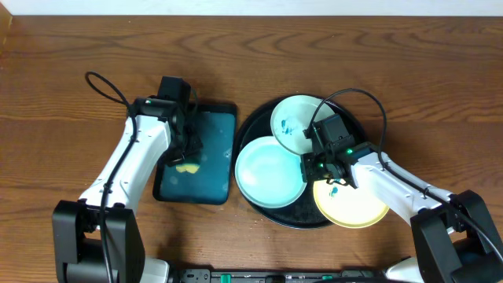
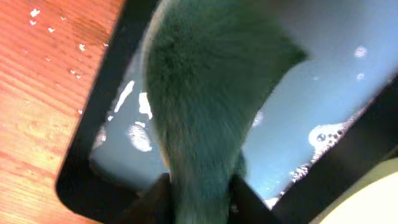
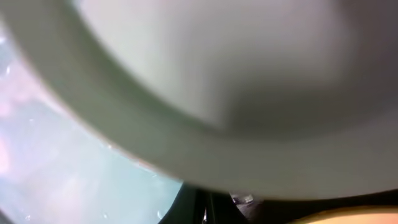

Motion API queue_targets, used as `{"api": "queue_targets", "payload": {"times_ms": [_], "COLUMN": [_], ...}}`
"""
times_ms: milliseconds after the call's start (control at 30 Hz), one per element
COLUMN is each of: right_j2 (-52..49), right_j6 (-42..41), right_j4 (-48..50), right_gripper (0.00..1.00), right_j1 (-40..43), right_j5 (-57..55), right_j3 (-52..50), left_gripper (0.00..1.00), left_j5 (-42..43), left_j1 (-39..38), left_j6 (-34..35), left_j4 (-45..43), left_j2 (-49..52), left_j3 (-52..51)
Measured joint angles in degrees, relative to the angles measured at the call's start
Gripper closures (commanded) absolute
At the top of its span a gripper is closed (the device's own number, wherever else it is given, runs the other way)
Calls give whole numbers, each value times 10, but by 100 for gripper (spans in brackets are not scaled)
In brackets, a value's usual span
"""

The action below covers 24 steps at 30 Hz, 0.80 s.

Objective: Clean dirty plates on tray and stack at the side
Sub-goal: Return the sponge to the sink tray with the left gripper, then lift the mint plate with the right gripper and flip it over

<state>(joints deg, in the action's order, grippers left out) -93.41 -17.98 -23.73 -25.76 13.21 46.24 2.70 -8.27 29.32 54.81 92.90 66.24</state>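
On the glossy black tray [image 1: 253, 126], the smeared plate [image 1: 292, 118], mint-white, lies beyond the right gripper [image 1: 319, 162] fingers. The clean plate [image 1: 267, 173] is left of them, and the yellow plate [image 1: 355, 207] is on their near side.

Overhead down on table [image 1: 63, 47], left wrist close over teal tray [image 2: 348, 81], right wrist against plate [image 3: 249, 74]

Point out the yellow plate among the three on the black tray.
The pale yellow plate at the tray's near-right rim; the left plate and the far plate are mint-white.
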Motion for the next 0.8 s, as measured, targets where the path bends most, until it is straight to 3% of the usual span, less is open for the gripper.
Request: {"api": "queue_targets", "payload": {"times_ms": [100, 200, 433, 800], "right_j2": [8, 42, 164, 216], "right_j6": [5, 19, 37, 91], "right_j4": [-24, -56, -115, -61], "right_gripper": [99, 99, 99, 99], "right_j1": [-1, -4, -19, -37], "right_j5": [36, 57, -2, -200], "right_j3": [0, 0, 16, 34], "left_gripper": [42, 35, 31, 23], "left_j5": [7, 10, 15, 15], "left_j1": [0, 0, 0, 0], "left_j6": [-10, -12, -13, -13], "left_j4": [2, 3, 2, 2], "left_j2": [0, 0, 0, 0], "left_j3": [0, 0, 0, 0]}}
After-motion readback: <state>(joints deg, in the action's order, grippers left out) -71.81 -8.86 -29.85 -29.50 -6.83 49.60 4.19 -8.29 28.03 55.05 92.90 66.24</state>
